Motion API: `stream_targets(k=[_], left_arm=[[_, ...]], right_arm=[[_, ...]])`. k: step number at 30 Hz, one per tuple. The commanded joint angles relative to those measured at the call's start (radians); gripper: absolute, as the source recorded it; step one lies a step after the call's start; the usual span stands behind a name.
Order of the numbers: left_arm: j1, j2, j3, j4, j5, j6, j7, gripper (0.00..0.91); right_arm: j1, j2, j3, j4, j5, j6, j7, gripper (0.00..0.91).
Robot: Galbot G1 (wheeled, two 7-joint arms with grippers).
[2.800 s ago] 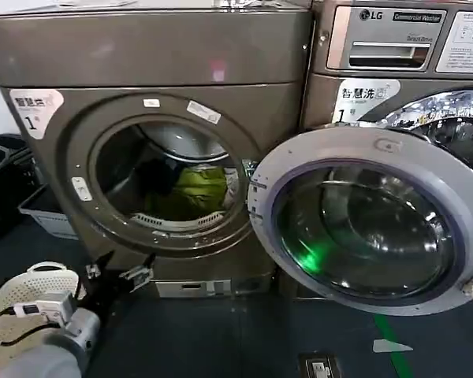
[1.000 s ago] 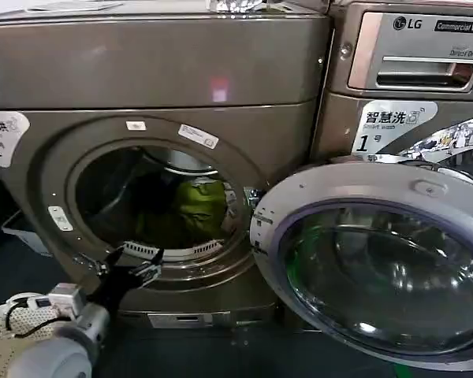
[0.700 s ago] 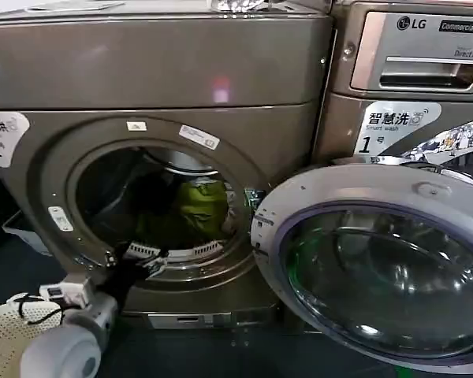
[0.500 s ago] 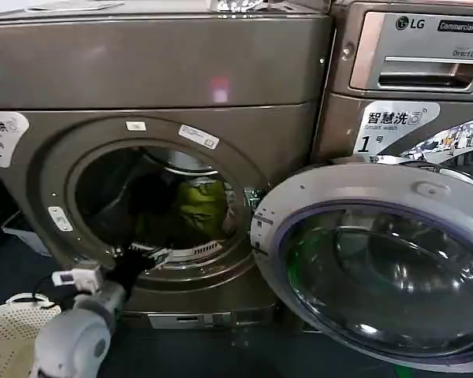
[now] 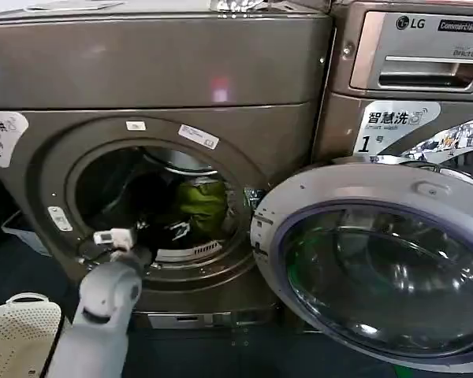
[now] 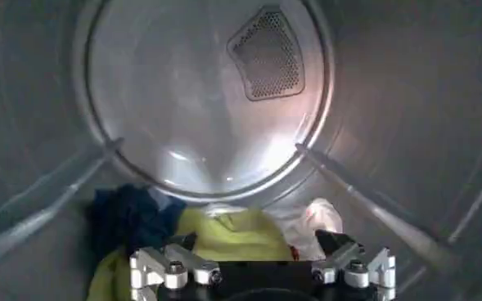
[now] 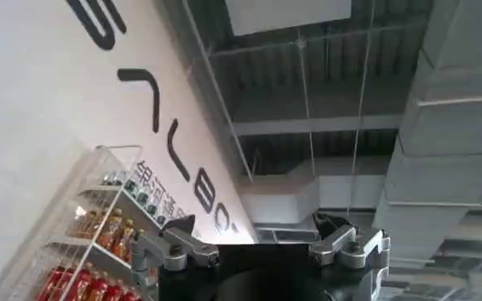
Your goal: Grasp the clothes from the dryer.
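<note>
The dryer [image 5: 158, 63] stands with its porthole open and its round door [image 5: 378, 260] swung out to the right. Inside the drum [image 6: 208, 98] lie the clothes: a lime-green garment [image 5: 202, 203] [image 6: 224, 241], a dark blue piece [image 6: 130, 217] and a white piece [image 6: 310, 222]. My left arm reaches through the porthole, and my left gripper [image 5: 176, 230] [image 6: 257, 243] is open just in front of the green garment, with nothing between its fingers. My right gripper [image 7: 253, 231] is open and empty, pointing up at a ceiling, away from the dryer.
A similar machine with an LG logo [image 5: 410, 47] stands to the right, behind the open door. A white perforated basket [image 5: 16, 331] sits on the dark floor at the lower left. A grey crate [image 5: 20, 228] is beside the dryer's left side.
My left arm has moved from beside the basket and pushed forward through the porthole, bringing the open gripper from the door rim into the drum near the clothes.
</note>
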Motion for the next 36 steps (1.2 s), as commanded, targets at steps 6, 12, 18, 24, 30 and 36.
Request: stream_targets(k=[6, 12, 18, 24, 30, 36], left_arm=[[-0.307, -0.056, 0.075, 0.41, 0.039, -0.117, 0.004, 0.907], [-0.39, -0.076, 0.09, 0.547, 0.07, -0.167, 0.011, 0.907], [-0.488, -0.102, 0.093, 0.69, 0.102, -0.223, 0.019, 0.907], [-0.564, -0.124, 0.101, 0.824, 0.141, -0.266, 0.033, 0.907], [-0.645, -0.145, 0.101, 1.002, 0.194, -0.32, 0.043, 0.907], [-0.718, -0.163, 0.099, 1.136, 0.206, -0.364, 0.058, 0.907]], right_arm=[[0.004, -0.002, -0.004, 0.004, 0.003, 0.002, -0.004, 0.907], [0.012, -0.006, -0.014, 0.008, 0.002, 0.003, -0.006, 0.907], [0.017, -0.007, -0.019, 0.009, 0.001, 0.004, -0.008, 0.907], [0.023, -0.01, -0.027, 0.009, 0.001, 0.005, -0.01, 0.907], [0.028, -0.015, -0.031, 0.008, 0.001, 0.008, -0.014, 0.907], [0.044, -0.019, -0.046, 0.013, 0.001, 0.009, -0.015, 0.907]])
